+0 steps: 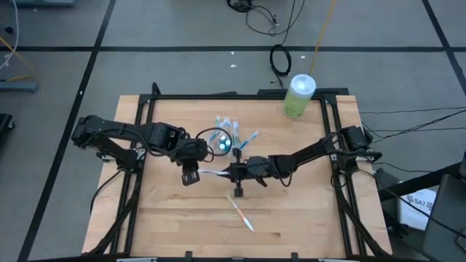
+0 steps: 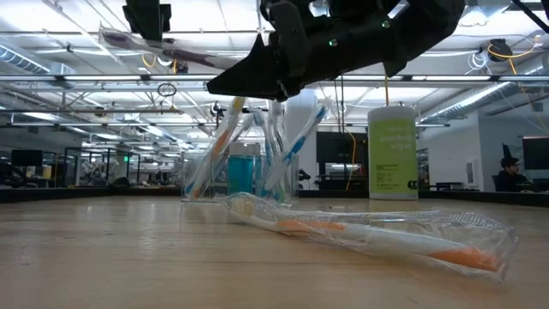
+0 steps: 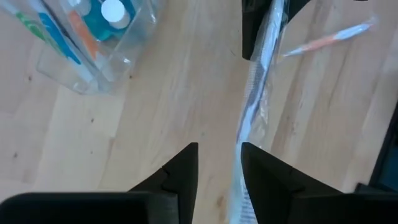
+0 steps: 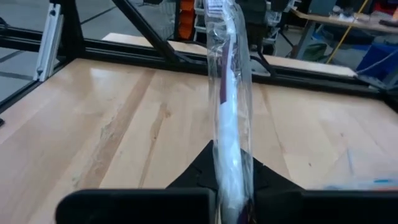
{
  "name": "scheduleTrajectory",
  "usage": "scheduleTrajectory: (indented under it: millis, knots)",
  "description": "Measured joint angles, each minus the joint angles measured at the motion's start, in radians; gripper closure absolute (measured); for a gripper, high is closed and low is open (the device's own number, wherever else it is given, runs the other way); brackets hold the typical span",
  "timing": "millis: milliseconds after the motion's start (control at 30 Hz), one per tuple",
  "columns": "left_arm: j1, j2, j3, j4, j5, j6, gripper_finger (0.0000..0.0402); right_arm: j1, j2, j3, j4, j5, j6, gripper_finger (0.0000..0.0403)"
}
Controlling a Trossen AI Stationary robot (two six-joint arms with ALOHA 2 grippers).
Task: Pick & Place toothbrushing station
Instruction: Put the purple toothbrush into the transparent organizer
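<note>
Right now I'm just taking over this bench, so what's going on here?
The right gripper is shut on a wrapped toothbrush, held above the table. The left gripper has its fingers open around the other end. A clear cup already holds brushes and small bottles; another wrapped orange toothbrush lies on the wood.

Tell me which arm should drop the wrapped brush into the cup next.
Right, probably: the right gripper is shut on the wrapped toothbrush, while the left gripper stands open beside it, and the cup is close.
</note>
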Motion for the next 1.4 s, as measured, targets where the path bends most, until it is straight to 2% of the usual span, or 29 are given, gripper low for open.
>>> scheduleTrajectory:
  millis: [133,300,467,633,700,900,1000,1100,1267,1400]
  knots:
    - [0.020,0.000,0.001,-0.001,-0.017,0.027,0.0275,-0.008,0.000,0.000,-0.029,0.007,0.015,0.0401]
    - [0.046,-0.004,0.065,-0.010,-0.151,0.038,0.0275,-0.012,0.000,0.000,-0.056,0.051,0.014,0.0402]
    - [0.034,-0.100,0.108,-0.002,-0.243,0.086,0.0275,-0.012,-0.043,-0.009,-0.090,0.052,0.011,0.0402]
    - [-0.014,-0.245,0.026,0.108,-0.401,0.111,0.0275,-0.010,-0.188,-0.090,-0.088,0.053,0.031,0.0402]
    - [-0.035,-0.298,-0.042,0.184,-0.418,0.124,0.0275,-0.004,-0.257,-0.155,-0.030,0.052,0.038,0.0402]
    - [-0.058,-0.409,-0.295,0.536,-0.398,0.281,0.0275,0.023,-0.431,-0.415,0.273,0.048,0.040,0.0402]
    - [-0.065,-0.467,-0.454,0.836,-0.319,0.413,0.0275,0.030,-0.494,-0.518,0.468,0.047,0.043,0.0402]
    - [-0.063,-0.492,-0.632,1.203,-0.195,0.524,0.0275,0.037,-0.528,-0.573,0.553,0.002,0.054,0.0402]
    - [-0.035,-0.408,-0.840,1.760,-0.083,0.590,0.0275,0.046,-0.537,-0.578,0.545,-0.007,0.071,0.0403]
    - [-0.016,-0.270,-0.878,1.995,-0.079,0.592,0.0275,0.048,-0.525,-0.578,0.547,-0.007,0.076,0.0403]
